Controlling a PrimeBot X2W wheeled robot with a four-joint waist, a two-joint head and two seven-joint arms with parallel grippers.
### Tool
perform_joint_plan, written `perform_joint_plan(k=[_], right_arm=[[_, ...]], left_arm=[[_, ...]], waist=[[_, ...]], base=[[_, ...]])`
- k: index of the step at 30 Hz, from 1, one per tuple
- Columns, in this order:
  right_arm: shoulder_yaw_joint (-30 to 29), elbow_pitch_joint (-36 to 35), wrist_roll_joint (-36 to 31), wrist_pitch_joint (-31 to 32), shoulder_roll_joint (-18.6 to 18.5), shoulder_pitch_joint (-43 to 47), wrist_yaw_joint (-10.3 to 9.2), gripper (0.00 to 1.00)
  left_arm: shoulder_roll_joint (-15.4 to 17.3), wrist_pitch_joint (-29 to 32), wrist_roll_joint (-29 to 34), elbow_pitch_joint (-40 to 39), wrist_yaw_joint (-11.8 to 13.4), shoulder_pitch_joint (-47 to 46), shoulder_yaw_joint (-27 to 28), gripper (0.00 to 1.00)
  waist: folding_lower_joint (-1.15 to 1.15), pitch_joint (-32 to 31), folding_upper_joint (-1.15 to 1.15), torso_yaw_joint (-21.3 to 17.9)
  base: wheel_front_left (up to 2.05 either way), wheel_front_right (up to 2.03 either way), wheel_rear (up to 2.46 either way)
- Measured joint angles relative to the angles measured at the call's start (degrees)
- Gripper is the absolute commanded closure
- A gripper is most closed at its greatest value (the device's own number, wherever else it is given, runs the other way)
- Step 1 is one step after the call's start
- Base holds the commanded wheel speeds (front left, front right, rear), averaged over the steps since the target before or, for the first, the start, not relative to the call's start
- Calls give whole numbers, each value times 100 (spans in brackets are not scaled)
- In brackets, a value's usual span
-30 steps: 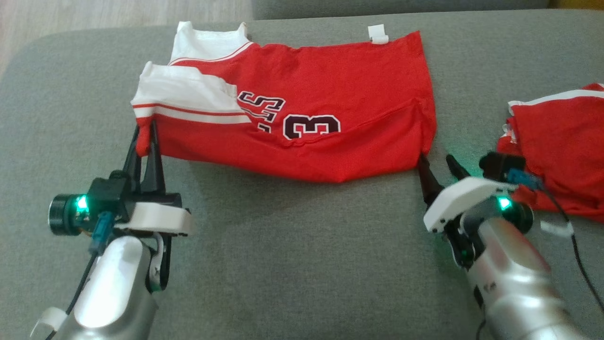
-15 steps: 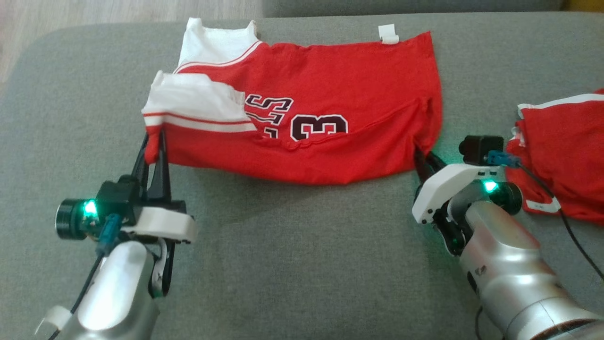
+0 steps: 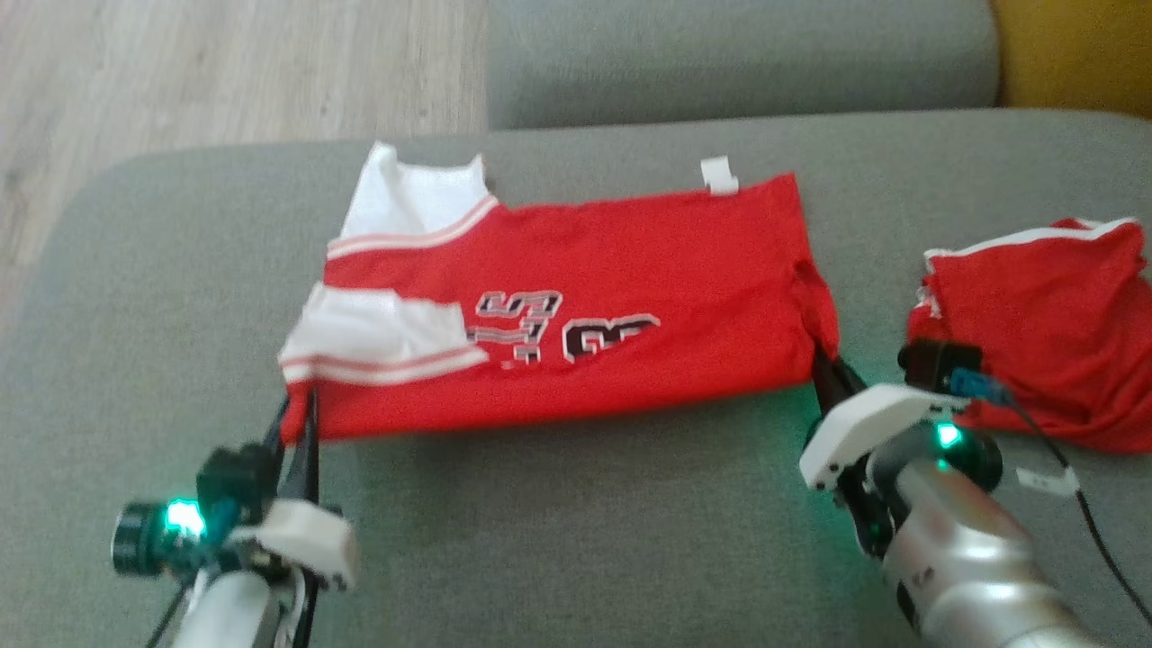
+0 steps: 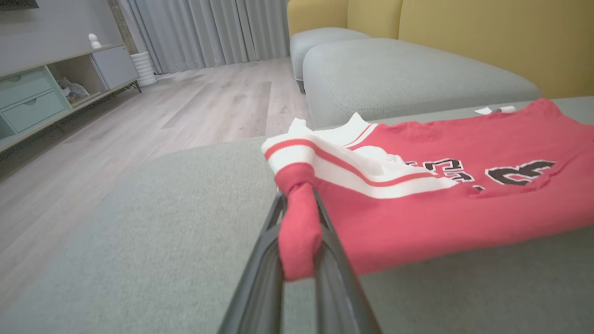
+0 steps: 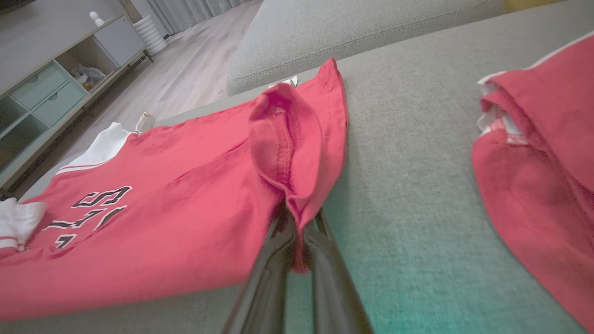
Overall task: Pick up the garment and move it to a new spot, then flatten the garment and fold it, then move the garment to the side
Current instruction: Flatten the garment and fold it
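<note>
Nearest, the left end effector [image 3: 301,423] is closed on the near left corner of the red basketball jersey [image 3: 630,297]. It pinches a bunch of red cloth between its two dark fingers, just below the white striped armhole band [image 4: 352,169]. The right end effector [image 3: 823,360] is likewise closed on the near right corner, where the stitched hem is gathered into a fold between its fingers. The jersey lies spread across the middle of the grey sofa cushion [image 3: 576,540], number side up. Its near edge is drawn fairly straight between the two holds and looks slightly raised off the fabric. It will probably handle as light, limp cloth with no stiffness of its own. It should sag wherever it is unsupported, and being smooth it may slide out of a narrow pinch. The thicker seamed corners now held therefore look like the best places to grip, kept gently taut. At the jersey's far edge a small white tag [image 3: 718,174] sticks out. To the right, well apart, a second red garment [image 3: 1035,315] sits in a folded heap. Beyond the cushion are another grey seat [image 4: 408,69], a wooden floor [image 3: 225,72] and a cabinet [image 4: 28,97]. One open compartment of the cabinet holds something crumpled, too small to identify.
</note>
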Motion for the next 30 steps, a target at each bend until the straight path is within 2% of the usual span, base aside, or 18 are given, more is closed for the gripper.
perform_joint_plan(k=[9,20,21,22,23,24,25,30], right_arm=[[-94,35,48,268,10,621,0,100],[-566,-218,-162,338,11,1130,0,100],[-620,-279,-201,280,11,1162,0,45],[-683,-359,-249,213,13,1194,0,0],[-740,-458,-304,148,14,1226,0,0],[-803,-587,-334,90,18,1257,0,0],[-858,-754,-375,36,12,1295,0,0],[-1036,-2028,-653,-84,16,1631,0,0]], left_arm=[[89,423,-94,-121,-80,832,-254,100],[200,593,-145,-542,-16,1288,-353,100],[198,593,-145,-573,-14,1288,-353,100],[193,593,-145,-609,1,1287,-353,100],[187,587,-145,-644,43,1286,-350,71],[182,559,-146,-673,82,1285,-343,18],[178,493,-162,-703,121,1285,-314,0],[109,11,-264,-821,238,1242,-102,0]], waist=[[0,-501,0,-86],[0,-585,0,-113],[0,-573,0,-115],[1,-562,0,-117],[1,-550,0,-119],[1,-537,0,-122],[1,-521,0,-125],[1,-417,0,-152]], base=[[0,0,0],[0,0,0],[0,0,0],[0,0,0],[0,0,0],[0,0,0],[0,0,0],[0,0,0]])
